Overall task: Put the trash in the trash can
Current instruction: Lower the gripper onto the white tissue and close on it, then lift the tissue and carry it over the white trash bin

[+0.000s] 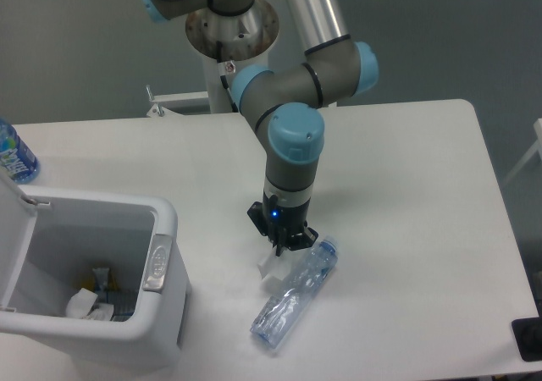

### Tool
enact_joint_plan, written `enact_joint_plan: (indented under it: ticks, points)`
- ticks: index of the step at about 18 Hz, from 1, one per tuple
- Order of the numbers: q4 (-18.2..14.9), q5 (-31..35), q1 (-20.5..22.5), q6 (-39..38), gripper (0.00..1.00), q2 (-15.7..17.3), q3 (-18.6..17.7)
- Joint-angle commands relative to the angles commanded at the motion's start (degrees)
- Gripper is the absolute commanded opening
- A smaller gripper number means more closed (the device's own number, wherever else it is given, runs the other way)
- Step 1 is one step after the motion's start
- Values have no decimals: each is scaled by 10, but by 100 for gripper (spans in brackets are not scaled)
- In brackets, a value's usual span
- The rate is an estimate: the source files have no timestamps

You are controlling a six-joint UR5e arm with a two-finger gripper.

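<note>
End effector (283, 247) pinches the tissue (271, 267) closed, just beside the bottle (294, 295) — lift straight, clear the can (161, 229) rim, then release

Plastics, soft paper and brushed metal on a matt white desk (406, 178)

The crushed bottle (292, 295) is seen as clear, bluish, crinkled plastic with glints. The tissue wad (271, 266), at 10 o'clock from it, looks like soft, matt, creased paper. The trash can (161, 267) is made of smooth white plastic with a slight sheen and a grey latch plate. The arm shows satin grey metal with glossy blue plastic caps; the tool (282, 244) is matt black.
</note>
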Motion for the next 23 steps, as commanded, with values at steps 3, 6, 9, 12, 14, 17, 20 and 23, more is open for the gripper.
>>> enact_joint_plan:
  ticks: [3, 6, 9, 12, 14, 17, 20, 23]
  points:
    - [-1, -99, 25, -16, 0, 14, 22]
    - [-1, -166, 29, -81, 0, 15, 74]
    - [-1, -210, 26, -168, 0, 19, 138]
    - [0, -252, 21, -226, 0, 20, 178]
    - [0, -278, 19, -256, 0, 28, 204]
    - [1, -310, 6, -295, 0, 52, 214]
    - [6, -313, -37, -290, 0, 64, 193]
    - [6, -312, -68, -288, 0, 59, 193]
